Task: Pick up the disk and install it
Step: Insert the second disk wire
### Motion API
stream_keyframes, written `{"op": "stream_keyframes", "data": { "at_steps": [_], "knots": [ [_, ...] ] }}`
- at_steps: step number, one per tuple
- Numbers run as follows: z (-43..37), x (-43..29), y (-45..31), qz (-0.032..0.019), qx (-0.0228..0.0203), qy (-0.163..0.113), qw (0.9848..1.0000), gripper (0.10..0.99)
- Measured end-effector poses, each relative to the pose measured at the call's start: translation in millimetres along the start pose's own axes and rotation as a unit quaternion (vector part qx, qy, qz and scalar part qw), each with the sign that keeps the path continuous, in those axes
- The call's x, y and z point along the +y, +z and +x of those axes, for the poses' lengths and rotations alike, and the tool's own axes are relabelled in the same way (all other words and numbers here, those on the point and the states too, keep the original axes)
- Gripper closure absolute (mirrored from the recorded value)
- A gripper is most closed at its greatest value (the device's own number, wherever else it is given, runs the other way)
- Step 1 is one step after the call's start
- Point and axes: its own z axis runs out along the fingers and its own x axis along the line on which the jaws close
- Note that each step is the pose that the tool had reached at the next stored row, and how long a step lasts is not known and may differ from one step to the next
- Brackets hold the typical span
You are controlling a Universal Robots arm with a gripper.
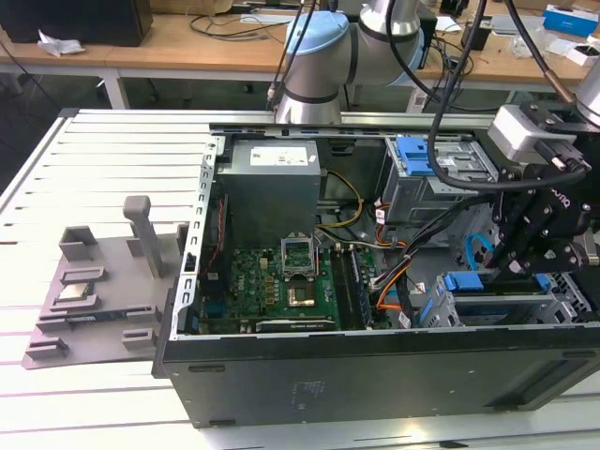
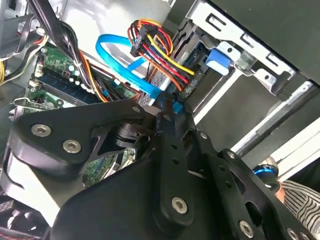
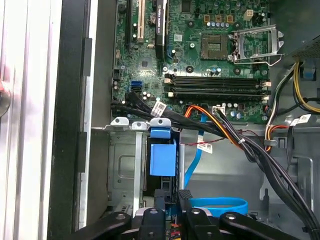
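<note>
One gripper point(image 3: 171, 197), jaws narrow, holds nothing (bay walls point(image 3: 125, 165) close beside).

The open computer case point(image 1: 281, 375) leaves clear room above the green circuit board point(image 1: 281, 281). Toward three o'clock in the exterior view, bundled cables point(image 1: 394, 281) cross the way, and a looped blue cable point(image 3: 220, 204) lies beside the metal drive cage point(image 3: 125, 165). The end effector point(image 3: 172, 197) sits close over that cage, hemmed by wires point(image 2: 160, 50). The slatted desk point(image 1: 112, 141) around the grey tray point(image 1: 94, 300) is open.
</note>
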Motion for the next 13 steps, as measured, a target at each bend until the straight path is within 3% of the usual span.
{"op": "stream_keyframes", "data": {
  "at_steps": [3,5,7,13],
  "knots": [
    [-6.7,1.2,-15.4,0.0,0.0006,0.0,1.0,0.851],
    [-12.3,2.5,-32.8,0.0,0.0026,0.0,1.0,0.98],
    [-12.5,3.4,-44.0,0.0,0.0029,0.0,1.0,0.98],
    [-12.5,3.4,-44.3,-0.0001,0.0029,0.0,1.0,0.98]
  ]
}}
